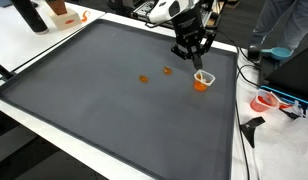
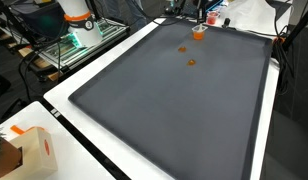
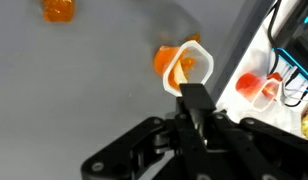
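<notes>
At mat edge, cup (end effector above)

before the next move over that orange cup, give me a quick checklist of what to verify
1. Gripper lined up with the orange cup: ok, it hangs just above the rim in an exterior view.
2. Jaws open or shut: nearly shut.
3. Cup upright: ok, its opening faces up in the wrist view.
4. Cup contents: orange pieces show inside.
5. Loose bits apart from the cup: ok, one orange piece and a second orange piece lie away from it on the grey mat.
6. Room beside the cup: not ok, it stands near the mat's edge.
</notes>
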`<state>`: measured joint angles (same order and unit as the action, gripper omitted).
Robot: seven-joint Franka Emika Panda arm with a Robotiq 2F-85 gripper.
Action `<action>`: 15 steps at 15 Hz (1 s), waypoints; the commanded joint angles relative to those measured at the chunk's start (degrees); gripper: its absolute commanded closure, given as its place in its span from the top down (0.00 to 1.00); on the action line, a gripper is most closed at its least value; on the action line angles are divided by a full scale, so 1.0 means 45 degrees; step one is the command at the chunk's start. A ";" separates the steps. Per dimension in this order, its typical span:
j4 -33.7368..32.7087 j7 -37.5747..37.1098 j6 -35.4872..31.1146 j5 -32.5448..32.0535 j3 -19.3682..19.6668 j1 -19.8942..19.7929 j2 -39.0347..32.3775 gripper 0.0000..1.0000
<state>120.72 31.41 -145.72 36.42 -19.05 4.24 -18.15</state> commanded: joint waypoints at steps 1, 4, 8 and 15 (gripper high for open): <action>0.0050 0.1673 0.0170 0.1625 -0.0404 -0.0642 -0.0314 0.03; 0.0039 0.2789 0.0446 0.2831 -0.0260 -0.0792 -0.0482 0.03; -0.0001 0.4003 0.0969 0.4173 0.0020 -0.0852 -0.0677 0.03; -0.0106 0.6434 0.2320 0.6653 0.0677 -0.0835 -0.1143 0.03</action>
<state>120.63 55.92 -138.30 62.13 -17.47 0.23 -22.03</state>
